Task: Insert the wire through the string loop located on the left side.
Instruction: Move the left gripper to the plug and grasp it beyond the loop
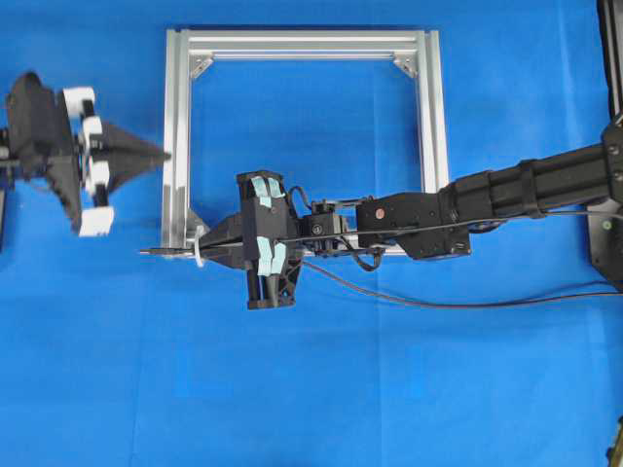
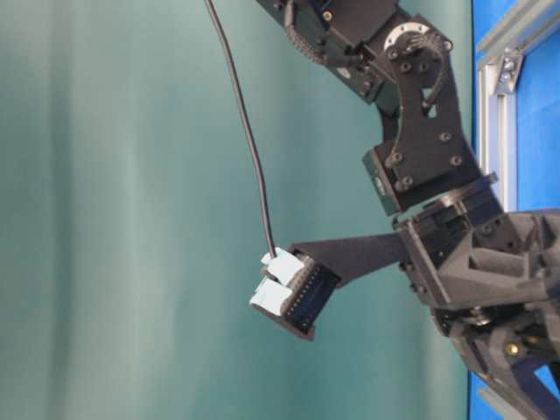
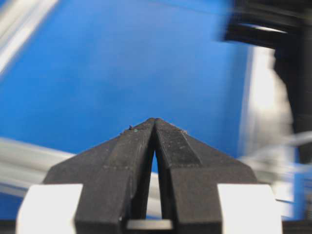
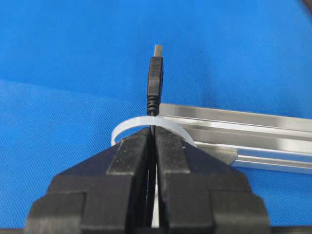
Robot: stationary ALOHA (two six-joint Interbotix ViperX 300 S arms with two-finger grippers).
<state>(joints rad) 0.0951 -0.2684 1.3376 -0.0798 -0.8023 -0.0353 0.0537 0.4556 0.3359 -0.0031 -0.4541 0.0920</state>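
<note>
My R hand: clamped on wire, plug poking thru string loop at frame; L hand: closed, empty, clear of frame.

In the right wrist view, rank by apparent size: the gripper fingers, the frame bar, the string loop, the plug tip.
1. Right gripper fingers, nearest the camera
2. Frame bar
3. String loop
4. Wire's plug tip

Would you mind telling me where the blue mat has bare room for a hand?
Bare patches: inside the aluminium frame above the right gripper, and the wide strip below the wire. It is crowded at the frame's lower-left corner, where that gripper holds the plug through the string loop, with the left gripper nearby.
</note>
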